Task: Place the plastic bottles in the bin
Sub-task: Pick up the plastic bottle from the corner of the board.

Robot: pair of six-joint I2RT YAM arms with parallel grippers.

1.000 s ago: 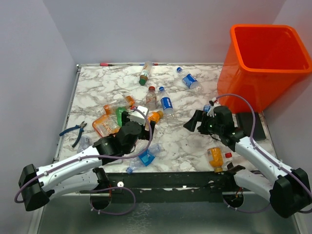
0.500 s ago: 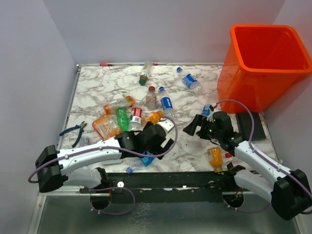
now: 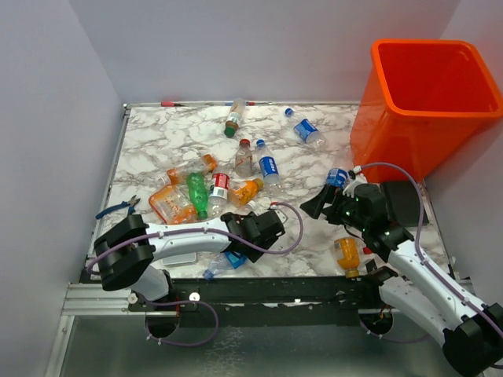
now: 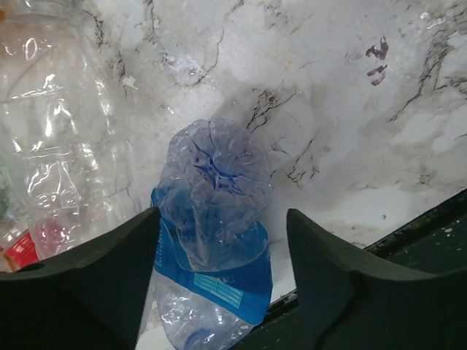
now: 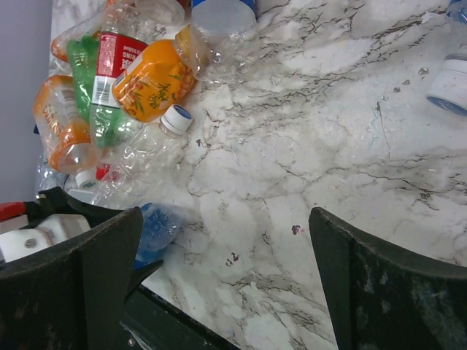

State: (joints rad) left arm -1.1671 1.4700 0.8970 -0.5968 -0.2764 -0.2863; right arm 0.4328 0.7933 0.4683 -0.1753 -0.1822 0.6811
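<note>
A crushed clear bottle with a blue label (image 4: pixel 215 219) lies at the table's front edge, also seen from above (image 3: pixel 233 259). My left gripper (image 4: pixel 222 215) is lowered over it, one finger on each side. The left finger touches the bottle and a gap remains at the right finger. Seen from above, the left gripper (image 3: pixel 245 245) sits just right of a cluster of orange, green and clear bottles (image 3: pixel 200 192). My right gripper (image 3: pixel 318 206) hovers open over bare marble (image 5: pixel 226 219), holding nothing. The orange bin (image 3: pixel 393 133) stands at the back right.
More bottles lie scattered: an orange one (image 3: pixel 346 255) near the right arm's base, blue-labelled ones (image 3: pixel 306 129) (image 3: pixel 269 165) and a brown one (image 3: pixel 233 122) further back. Blue-handled pliers (image 3: pixel 119 212) lie at the left edge. A dark pad (image 3: pixel 405 200) sits below the bin.
My left arm swung right and down from the bottle cluster to the crushed bottle at the front edge, and its jaws narrowed around it. The right gripper barely moved.
</note>
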